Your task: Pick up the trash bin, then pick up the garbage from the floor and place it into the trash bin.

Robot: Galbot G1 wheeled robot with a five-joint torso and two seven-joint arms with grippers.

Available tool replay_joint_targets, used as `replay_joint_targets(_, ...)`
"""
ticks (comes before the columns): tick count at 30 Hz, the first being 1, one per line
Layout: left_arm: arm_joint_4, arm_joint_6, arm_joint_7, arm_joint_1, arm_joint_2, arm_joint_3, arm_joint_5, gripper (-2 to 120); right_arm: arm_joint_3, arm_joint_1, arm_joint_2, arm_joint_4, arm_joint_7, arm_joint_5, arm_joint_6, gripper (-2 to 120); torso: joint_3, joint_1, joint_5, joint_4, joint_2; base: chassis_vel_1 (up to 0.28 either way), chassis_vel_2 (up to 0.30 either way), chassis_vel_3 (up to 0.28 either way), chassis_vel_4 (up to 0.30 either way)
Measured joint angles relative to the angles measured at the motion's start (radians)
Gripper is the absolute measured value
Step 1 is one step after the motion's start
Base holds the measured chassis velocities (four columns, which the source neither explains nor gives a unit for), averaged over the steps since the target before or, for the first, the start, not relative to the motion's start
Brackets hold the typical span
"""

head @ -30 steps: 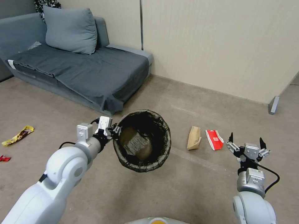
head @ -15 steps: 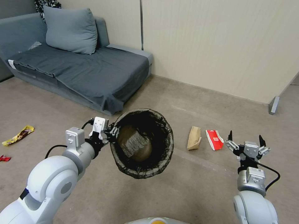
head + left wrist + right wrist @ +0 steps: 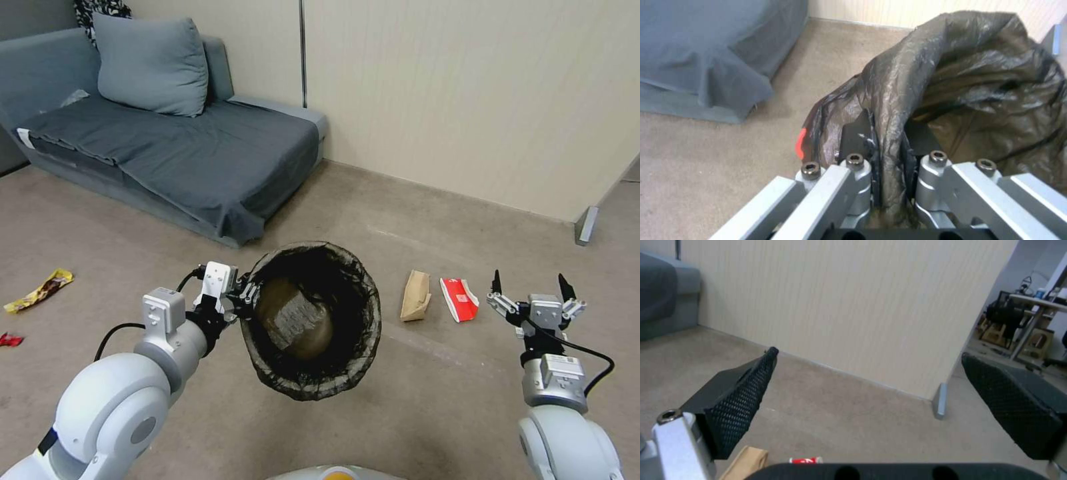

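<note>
On the bin's left rim the left gripper [image 3: 241, 294] has its jaws clenched on the liner (pinched flat), holding the trash bin [image 3: 312, 320] tilted above the carpeted floor [image 3: 433, 393]. The right gripper [image 3: 531, 291] hovers with jaws spread wide, near the tan paper bag [image 3: 415, 295] and red-and-white packet [image 3: 459, 299]; a grey sofa [image 3: 167, 147] stands behind.

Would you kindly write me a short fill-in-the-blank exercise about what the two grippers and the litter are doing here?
1. The left gripper is shut on the rim of the ____.
2. The right gripper hangs with its fingers ____.
3. The tan paper bag lies beside a ____-and-white packet on the floor.

Missing words: trash bin; open; red
</note>
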Motion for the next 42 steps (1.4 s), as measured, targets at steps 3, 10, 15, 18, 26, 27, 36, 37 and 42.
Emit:
replay_joint_targets(3,0.003,0.0,0.0,-0.004,-0.007,0.003,0.003,6,-0.02,0.013,0.013,-0.006,0.002,-0.004,-0.002,100,0.0,0.0,0.0,-0.0001,0.0,0.0,0.0,0.0,0.0)
replay_joint_targets(10,0.012,0.0,0.003,0.012,-0.014,-0.001,0.019,6,-0.046,0.021,0.029,0.007,0.001,-0.021,-0.02,100,0.0,0.0,0.0,0.0001,0.0,0.0,0.0,0.0,0.0)
replay_joint_targets(15,0.021,0.0,0.004,-0.013,-0.032,0.014,0.009,6,-0.023,0.011,0.041,0.042,0.001,-0.016,-0.06,100,0.0,0.0,-0.0001,-0.0004,0.0,0.0,0.0,0.0,0.0)
replay_joint_targets(18,0.016,0.0,0.004,-0.003,-0.05,0.019,0.019,6,-0.018,0.001,0.043,0.057,0.003,-0.014,-0.062,100,0.0,0.0,-0.0001,-0.0004,0.0,0.0,0.0,0.0,0.0)
replay_joint_targets(26,-0.034,0.0,0.008,0.049,-0.054,-0.006,0.017,6,-0.013,-0.02,0.048,0.087,0.004,-0.006,-0.053,100,0.0,0.0,0.0,0.0,0.0,0.0,0.0,0.0,0.0)
replay_joint_targets(27,-0.042,0.0,0.005,0.05,-0.046,-0.011,0.006,6,-0.013,-0.021,0.048,0.088,0.003,-0.006,-0.052,100,0.0,0.0,0.0001,0.0,0.0,0.0,0.0,0.0,0.0)
replay_joint_targets(36,-0.053,0.0,0.003,0.036,-0.031,-0.017,-0.013,6,-0.016,-0.024,0.054,0.086,-0.001,-0.004,-0.051,100,0.0,0.0,0.0,-0.0001,0.0,0.0,0.0,0.0,0.0)
replay_joint_targets(37,-0.053,0.0,0.002,0.033,-0.03,-0.019,-0.015,6,-0.015,-0.023,0.051,0.084,-0.001,-0.003,-0.051,100,0.0,0.0,0.0,-0.0001,0.0,0.0,0.0,0.0,0.0)
replay_joint_targets(42,-0.053,0.0,-0.006,0.034,-0.029,-0.027,-0.024,6,-0.01,-0.023,0.044,0.078,-0.006,0.003,-0.05,100,0.0,0.0,0.0,-0.0001,0.0,0.0,0.0,0.0,0.0)
